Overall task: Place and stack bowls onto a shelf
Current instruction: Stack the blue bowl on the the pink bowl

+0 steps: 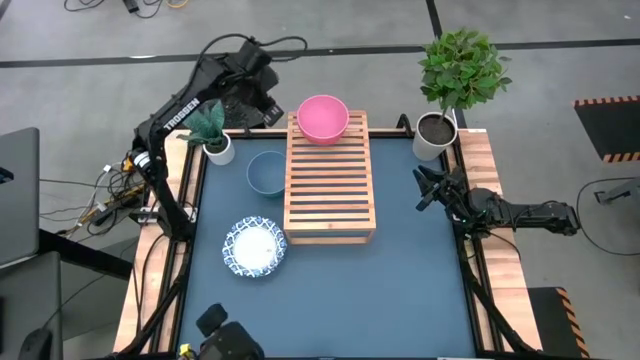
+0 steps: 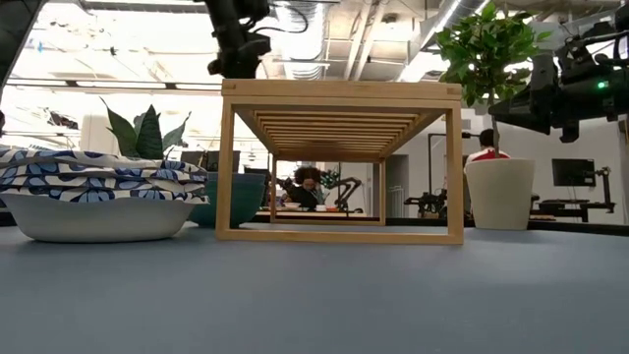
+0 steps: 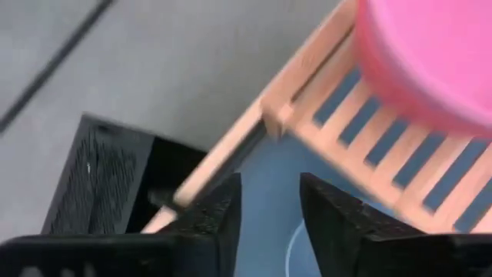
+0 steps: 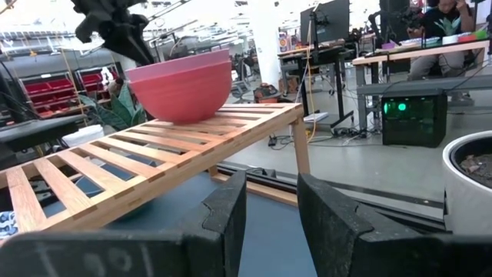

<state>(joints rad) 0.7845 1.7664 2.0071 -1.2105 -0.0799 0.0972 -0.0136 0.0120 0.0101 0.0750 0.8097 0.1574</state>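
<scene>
Left gripper hovered by the shelf's far left corner, its fingers slightly parted and holding nothing.

The pink bowl sat on the far end of the slatted shelf. The teal bowl and the patterned bowls rested on the table left of the shelf. The right gripper waited, empty and slightly parted, at the table's right edge.

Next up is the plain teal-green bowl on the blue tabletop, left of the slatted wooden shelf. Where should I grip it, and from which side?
Probably pinch the rim of the teal-green bowl from straight above: it sits upright, mouth open. Use the left gripper, which is nearest, taking the rim away from the light-wood shelf.
</scene>
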